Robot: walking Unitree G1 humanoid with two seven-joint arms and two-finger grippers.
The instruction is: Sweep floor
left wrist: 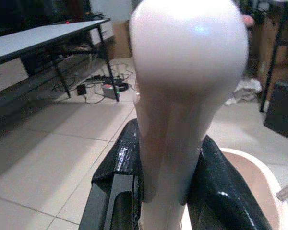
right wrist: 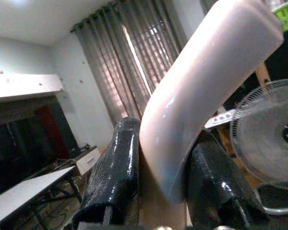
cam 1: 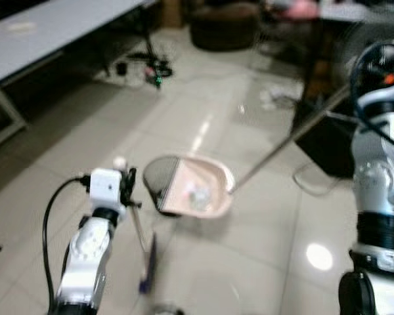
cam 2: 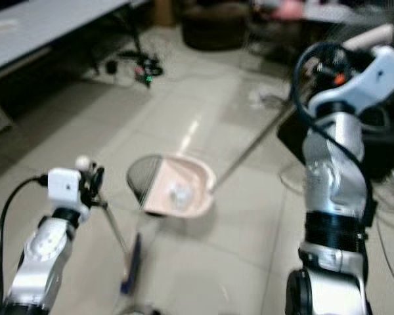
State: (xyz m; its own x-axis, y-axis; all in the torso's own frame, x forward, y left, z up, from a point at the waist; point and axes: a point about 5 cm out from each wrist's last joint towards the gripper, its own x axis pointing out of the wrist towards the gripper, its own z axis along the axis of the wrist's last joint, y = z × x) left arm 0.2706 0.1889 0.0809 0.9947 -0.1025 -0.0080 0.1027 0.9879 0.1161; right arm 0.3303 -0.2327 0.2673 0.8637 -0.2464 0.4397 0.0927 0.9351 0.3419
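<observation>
A pale pink dustpan [cam 1: 196, 187] is held up above the tiled floor before me with a small whitish crumpled scrap [cam 1: 200, 195] in it. Its long thin handle [cam 1: 276, 149] rises up to the right. My right gripper [right wrist: 161, 189] is shut on the pale pink grip [right wrist: 201, 91] at that handle's top. My left gripper [left wrist: 165, 191] is shut on the pale broom handle [left wrist: 182, 105], whose thin shaft [cam 1: 138, 230] slants down to the blurred blue broom head [cam 1: 148, 266] just left of the dustpan.
A grey table [cam 1: 46, 33] stands at the far left, with cables and a power strip [cam 1: 151, 69] on the floor beneath its end. A dark round stool [cam 1: 224, 25] sits at the back. A black box [cam 1: 325, 141] and a fan [right wrist: 271, 139] are on the right.
</observation>
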